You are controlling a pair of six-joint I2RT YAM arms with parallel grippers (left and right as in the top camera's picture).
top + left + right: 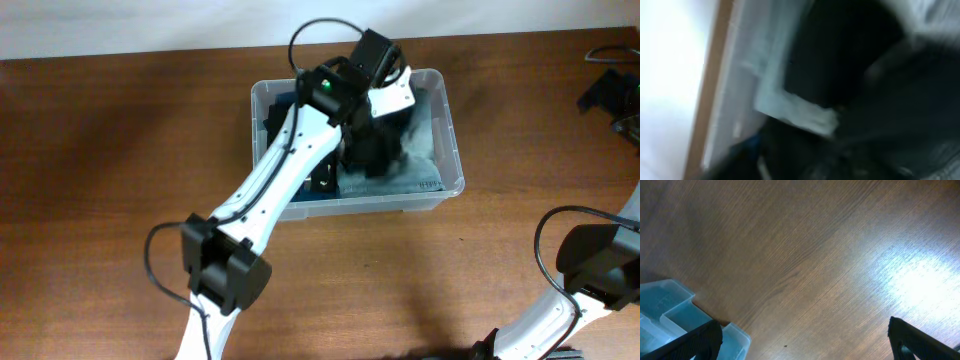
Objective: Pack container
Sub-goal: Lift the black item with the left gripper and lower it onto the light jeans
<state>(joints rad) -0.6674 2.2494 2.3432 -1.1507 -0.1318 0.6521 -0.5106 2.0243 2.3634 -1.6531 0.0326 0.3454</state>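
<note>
The container [400,205], a clear plastic bin, stands at the middle back of the table. It holds dark items and a grey cloth [422,140]. My left arm reaches into it from the front left, and the left gripper [372,140] is down among the dark items. Its jaws do not show clearly. The left wrist view is blurred and shows dark shapes, a pale strip [795,110], the container's side, a strip of table and the white wall. My right gripper [805,340] is open wide and empty above bare table, with a separate bluish plastic tray [675,305] at its left finger.
Black equipment [610,95] sits at the far right edge of the table. The right arm [600,265] is at the front right corner. The table's back edge meets a white wall.
</note>
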